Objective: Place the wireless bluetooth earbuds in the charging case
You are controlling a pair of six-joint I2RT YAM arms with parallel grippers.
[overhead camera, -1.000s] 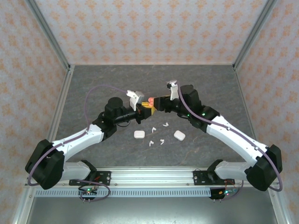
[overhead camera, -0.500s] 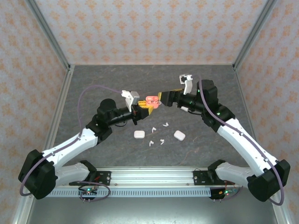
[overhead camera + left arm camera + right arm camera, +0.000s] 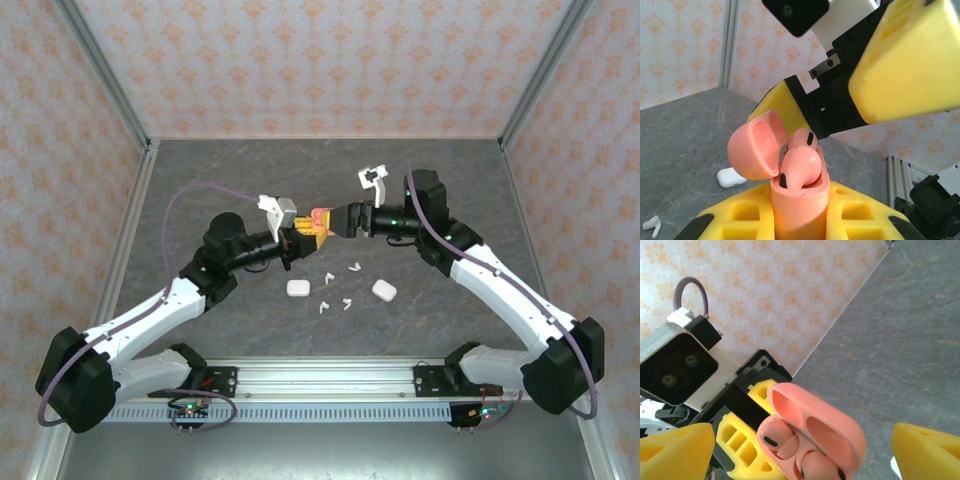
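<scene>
My left gripper (image 3: 303, 234) is shut on a salmon-pink charging case (image 3: 800, 205), holding it upright above the table between yellow fingers (image 3: 735, 220). The lid (image 3: 757, 145) is swung open. Two pink earbuds (image 3: 800, 167) (image 3: 804, 139) sit in the case's wells, heads showing. My right gripper (image 3: 340, 220) faces it, open, its yellow fingers (image 3: 675, 450) standing wide on either side of the case (image 3: 815, 425) without touching it. Several white earbuds (image 3: 328, 275) (image 3: 355, 266) (image 3: 346, 303) lie on the table below.
Two shut white cases (image 3: 298, 287) (image 3: 384, 290) lie on the grey table among the loose white buds. One white case (image 3: 730, 176) and a bud (image 3: 652, 226) lie below the left gripper. Patterned walls and metal posts (image 3: 110, 90) enclose the table.
The right gripper opened from half shut, pulled back to the right and up, then came back close to the pink case. The left arm shifted slightly left, still holding the case.
</scene>
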